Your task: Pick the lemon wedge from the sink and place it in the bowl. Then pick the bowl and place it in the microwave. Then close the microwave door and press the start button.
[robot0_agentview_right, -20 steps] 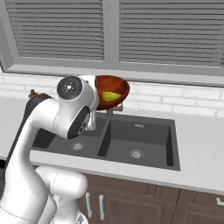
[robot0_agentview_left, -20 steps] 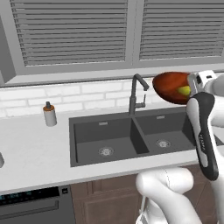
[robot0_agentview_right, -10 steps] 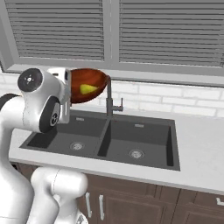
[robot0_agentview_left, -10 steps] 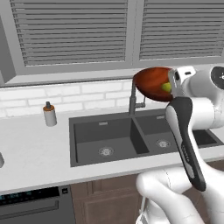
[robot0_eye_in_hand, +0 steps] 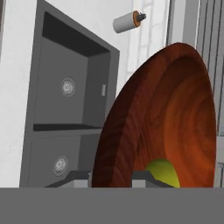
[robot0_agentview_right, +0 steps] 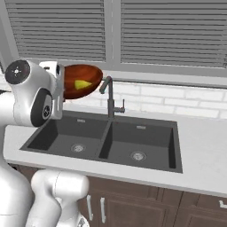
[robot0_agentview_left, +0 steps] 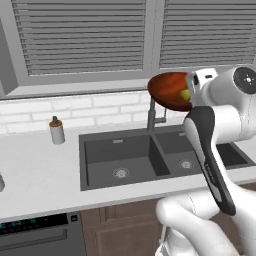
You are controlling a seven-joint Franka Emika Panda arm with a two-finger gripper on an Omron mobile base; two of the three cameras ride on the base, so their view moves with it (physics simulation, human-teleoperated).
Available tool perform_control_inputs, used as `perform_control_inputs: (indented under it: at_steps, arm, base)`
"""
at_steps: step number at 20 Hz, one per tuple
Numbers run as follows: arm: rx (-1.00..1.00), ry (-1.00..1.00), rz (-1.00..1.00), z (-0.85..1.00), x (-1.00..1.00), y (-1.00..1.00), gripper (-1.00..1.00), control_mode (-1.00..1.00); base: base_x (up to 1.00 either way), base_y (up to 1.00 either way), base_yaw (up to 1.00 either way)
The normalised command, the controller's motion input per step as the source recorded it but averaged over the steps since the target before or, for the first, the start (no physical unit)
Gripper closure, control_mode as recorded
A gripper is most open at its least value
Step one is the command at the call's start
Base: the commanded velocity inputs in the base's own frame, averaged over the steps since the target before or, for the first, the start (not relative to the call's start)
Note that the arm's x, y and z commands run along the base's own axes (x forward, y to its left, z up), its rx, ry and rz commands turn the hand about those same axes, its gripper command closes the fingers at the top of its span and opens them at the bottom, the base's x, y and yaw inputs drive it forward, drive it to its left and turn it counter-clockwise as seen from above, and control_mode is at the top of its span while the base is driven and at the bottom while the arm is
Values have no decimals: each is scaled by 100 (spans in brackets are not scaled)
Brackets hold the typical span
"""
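The hand [robot0_eye_in_hand: 111,177] pinched the rigid, glossy bowl [robot0_eye_in_hand: 175,122] by its near rim; the loose lemon wedge [robot0_eye_in_hand: 162,173] inside could slide out.

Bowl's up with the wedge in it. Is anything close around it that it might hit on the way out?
Only the faucet: its gooseneck top stands just beside the bowl over the sink. The claw grips the rim; the wedge lies inside. The microwave is out of view.
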Motion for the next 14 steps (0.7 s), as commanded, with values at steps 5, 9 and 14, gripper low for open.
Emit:
perform_control_inputs:
  at_steps: [5,9,14]
  arm:
    - [0,0,0,0,0,0,100,100]
    - [0,0,0,0,0,0,100,100]
    - [0,0,0,0,0,0,100,100]
  base:
    - [-78,0,0]
    - [-100,10,7]
    - [-98,53,32]
